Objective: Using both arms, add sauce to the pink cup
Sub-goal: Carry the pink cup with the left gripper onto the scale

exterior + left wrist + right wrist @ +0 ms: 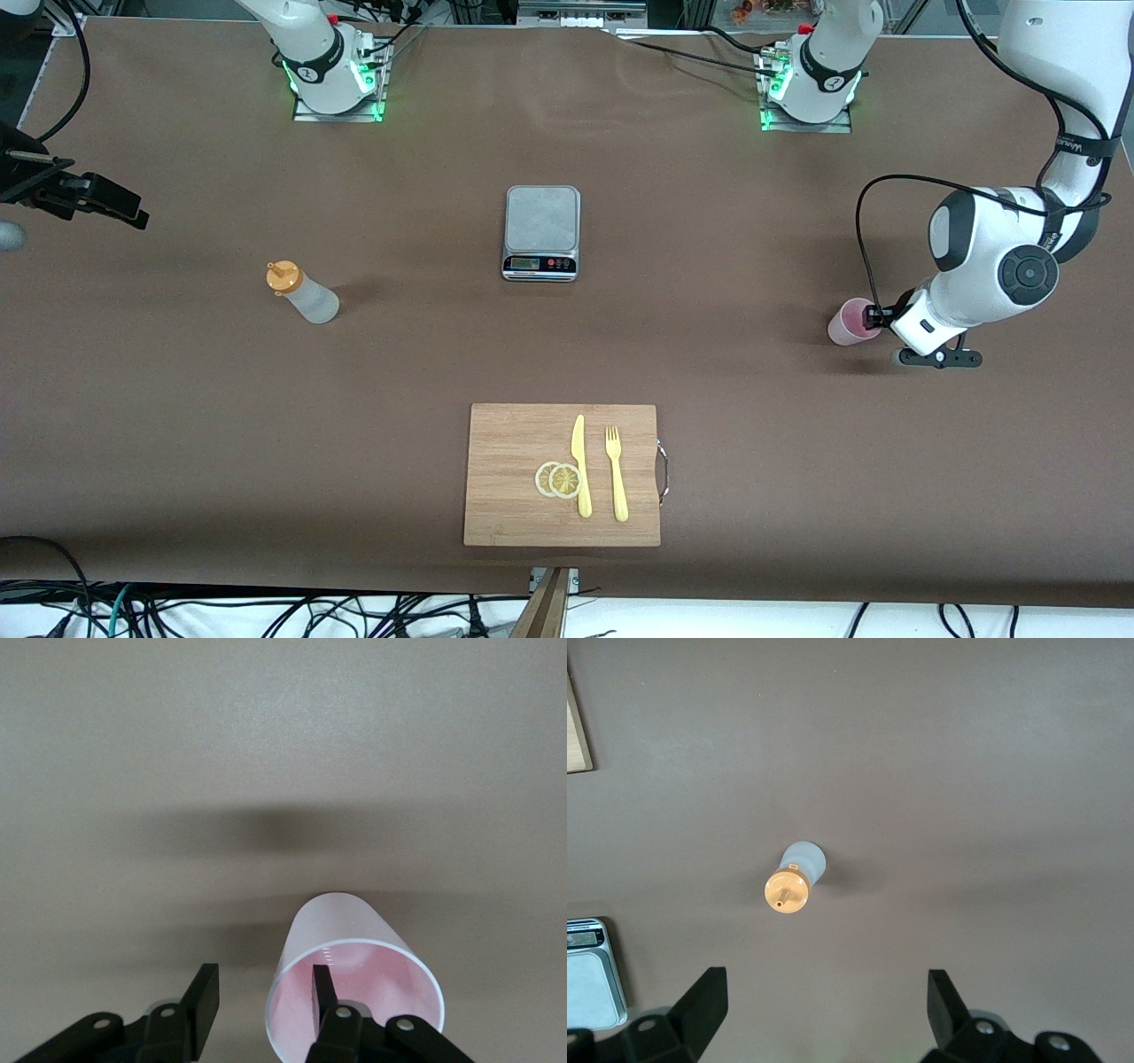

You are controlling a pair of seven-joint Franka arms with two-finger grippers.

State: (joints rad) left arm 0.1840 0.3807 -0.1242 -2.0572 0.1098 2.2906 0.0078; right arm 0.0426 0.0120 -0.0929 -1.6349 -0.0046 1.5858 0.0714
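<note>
The pink cup point(849, 323) stands on the brown table at the left arm's end. My left gripper point(874, 315) is down at its rim, half open and closing. In the left wrist view one finger point(322, 988) is inside the cup point(341, 917) and the other finger point(204, 992) is outside it, with a gap to the wall; the gripper point(263, 974) straddles the rim. The sauce bottle point(306, 295) with its orange cap stands upright toward the right arm's end. My right gripper point(124, 209) is open and empty, up in the air; its wrist view shows the bottle point(796, 879) below, ahead of the gripper point(825, 978).
A grey kitchen scale point(541, 230) sits mid-table, also at the edge of the right wrist view point(589, 979). A wooden cutting board point(509, 443) nearer the camera holds a yellow knife point(581, 465), a fork point(616, 474) and lemon slices point(558, 479).
</note>
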